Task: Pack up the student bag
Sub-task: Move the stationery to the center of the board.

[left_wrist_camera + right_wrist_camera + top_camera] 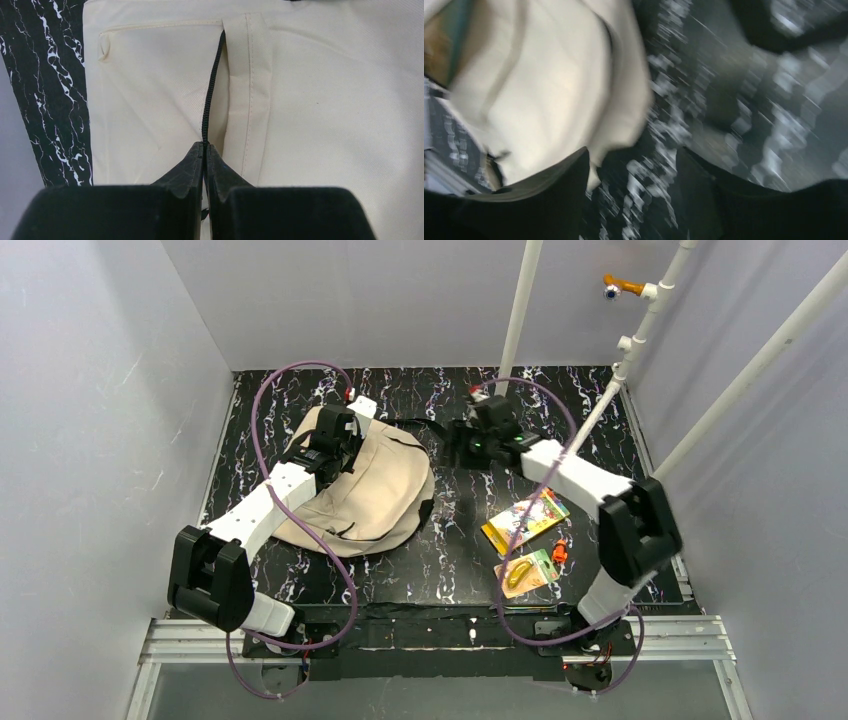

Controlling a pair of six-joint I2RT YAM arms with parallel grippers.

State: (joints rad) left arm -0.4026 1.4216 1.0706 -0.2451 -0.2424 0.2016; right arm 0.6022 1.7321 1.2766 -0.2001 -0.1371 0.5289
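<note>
The student bag (385, 495), beige and soft, lies on the left half of the black marbled table. My left gripper (335, 432) rests on its far upper part. In the left wrist view the left gripper (205, 146) is shut, its tips pinched on the black zipper (212, 85) that runs up the beige fabric (325, 100). My right gripper (470, 445) hovers just right of the bag, near its black strap (415, 425). The right wrist view is blurred: the right gripper (631, 165) stands open over the table with nothing between its fingers, and the bag's edge (549, 85) is at the upper left.
A yellow book (525, 520) lies at the right of the table under the right arm. A second flat packet (525, 572) and a small orange thing (560, 552) lie nearer the front. White pipes (520, 310) rise at the back right. Grey walls close in both sides.
</note>
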